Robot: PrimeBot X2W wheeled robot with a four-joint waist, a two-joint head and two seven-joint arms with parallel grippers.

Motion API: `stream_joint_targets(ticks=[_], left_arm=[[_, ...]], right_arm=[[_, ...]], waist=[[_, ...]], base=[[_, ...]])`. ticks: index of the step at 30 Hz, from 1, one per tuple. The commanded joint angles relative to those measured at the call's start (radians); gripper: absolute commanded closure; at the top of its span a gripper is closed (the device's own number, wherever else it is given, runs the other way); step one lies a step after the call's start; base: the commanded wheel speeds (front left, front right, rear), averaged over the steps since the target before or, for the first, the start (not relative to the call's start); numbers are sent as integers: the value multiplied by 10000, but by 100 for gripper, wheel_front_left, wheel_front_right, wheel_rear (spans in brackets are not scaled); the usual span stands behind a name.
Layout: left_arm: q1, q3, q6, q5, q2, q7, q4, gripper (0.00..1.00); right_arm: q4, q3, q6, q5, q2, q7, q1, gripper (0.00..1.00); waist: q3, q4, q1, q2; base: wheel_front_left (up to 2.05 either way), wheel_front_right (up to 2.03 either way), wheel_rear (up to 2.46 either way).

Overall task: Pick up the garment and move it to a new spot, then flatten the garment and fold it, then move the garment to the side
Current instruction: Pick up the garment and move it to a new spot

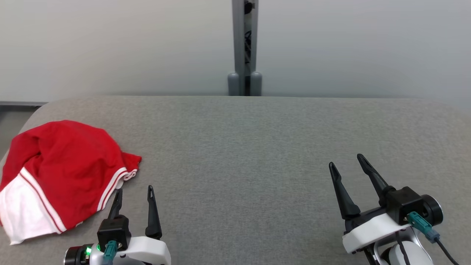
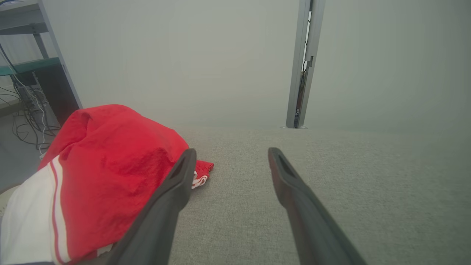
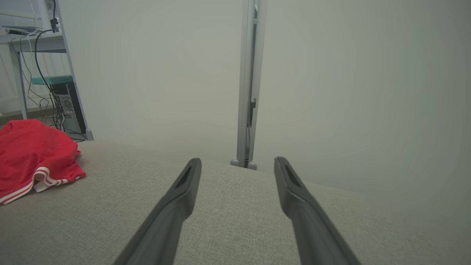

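Head view shows a crumpled red fabric garment (image 1: 62, 173) with white panels and stripes, bunched at the left end of the grey cloth-covered table (image 1: 239, 147), near its rounded corner. Just beside its striped hem is the left gripper (image 1: 134, 188), its two dark fingers spread apart and holding nothing. Well apart at the right, the right gripper (image 1: 346, 160) also has its fingers wide apart and empty. Beyond the table's far edge a grey metal post (image 1: 244, 48) rises against a pale wall.
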Motion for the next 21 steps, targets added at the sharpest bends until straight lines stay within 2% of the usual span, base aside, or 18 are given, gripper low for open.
stream_joint_targets(ticks=[1,21], left_arm=[[45,54,0,-8,39,-46,-2,0],[333,765,-532,633,41,-47,8,0]], right_arm=[[-27,41,15,101,-78,-32,64,0],[-237,522,15,484,89,-32,203,0]], waist=[[43,325,0,0],[-158,3946,0,0]], base=[[0,0,0],[0,0,0]])
